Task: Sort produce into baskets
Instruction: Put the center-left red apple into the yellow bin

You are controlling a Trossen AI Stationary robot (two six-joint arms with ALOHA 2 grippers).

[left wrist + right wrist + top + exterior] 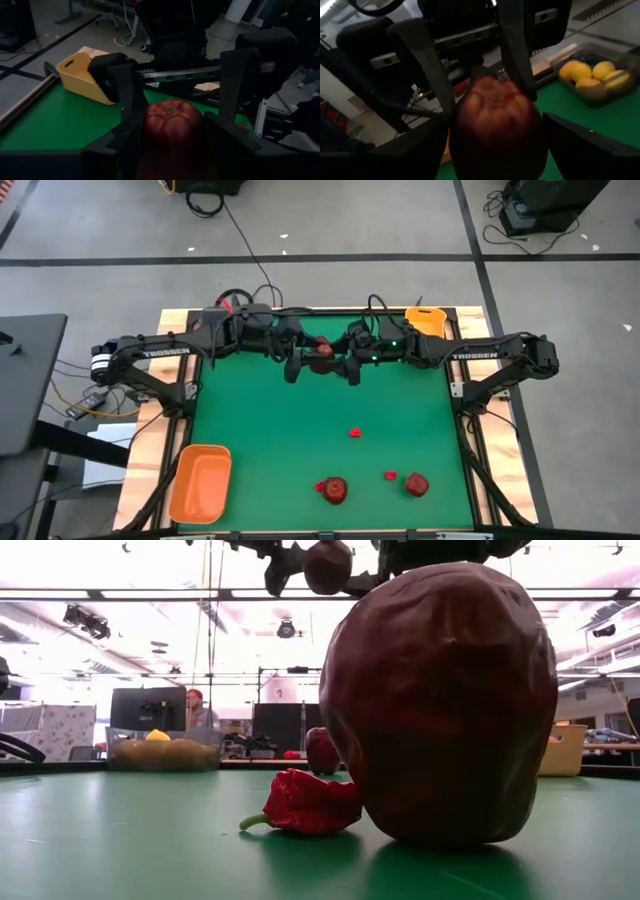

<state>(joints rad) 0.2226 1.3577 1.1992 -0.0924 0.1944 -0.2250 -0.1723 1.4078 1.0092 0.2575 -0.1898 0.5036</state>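
The left gripper (303, 358) is holding a dark red apple-like fruit (322, 350) up off the green table (270, 420), its fingers (110, 150) gripping the fruit from both sides. The right gripper (347, 360) is meeting it head-on, and its fingers (239, 75) are standing open, one on each side of the same fruit. Whether they are touching its skin cannot be told.

Beyond the right fingers, at the table's edge, a dark grey basket (600, 95) is sitting with several yellow lemon-like fruits (580, 71) inside. Behind the right gripper, at the corner on its own side, a yellow basket (425, 320) is standing.

Well away from both pairs of fingers, toward the opposite edge of the table, two more red round fruits (335, 490) (416, 484) are lying apart from each other, with tiny red pieces (355, 433) (390, 476) scattered near them. An orange basket (200, 480) is resting at that end on the left arm's side.
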